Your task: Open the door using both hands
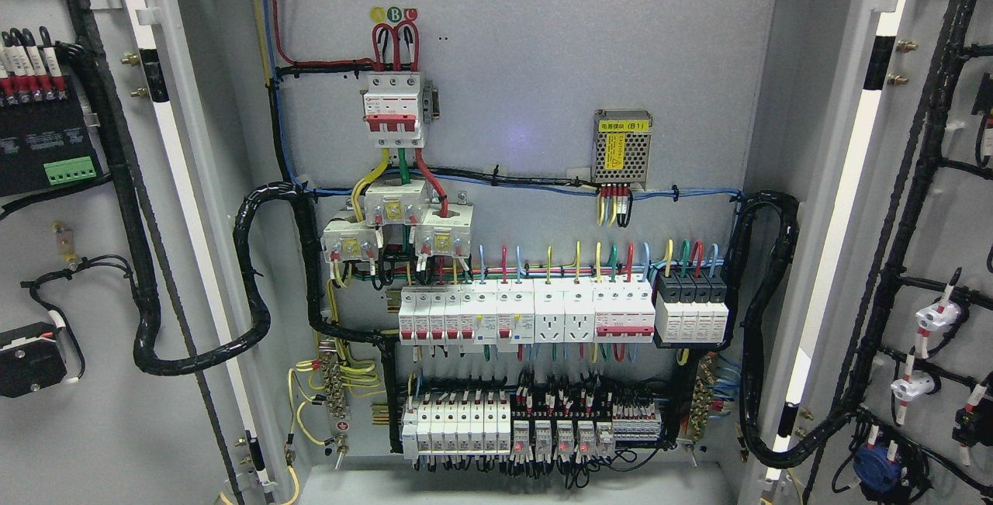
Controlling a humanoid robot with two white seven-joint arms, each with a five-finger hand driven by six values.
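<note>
Hands out of view; left door [93, 272] and right door [931, 257] stand open.

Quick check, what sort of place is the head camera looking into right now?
Most likely the inside of an electrical distribution cabinet, both doors swung open: rows of circuit breakers, a small mesh-cased power supply, and black wiring looms running to each door. No hands in view.

A grey metal backplate [527, 63] fills the view, evenly lit, with a faint bluish glare near its middle.
</note>
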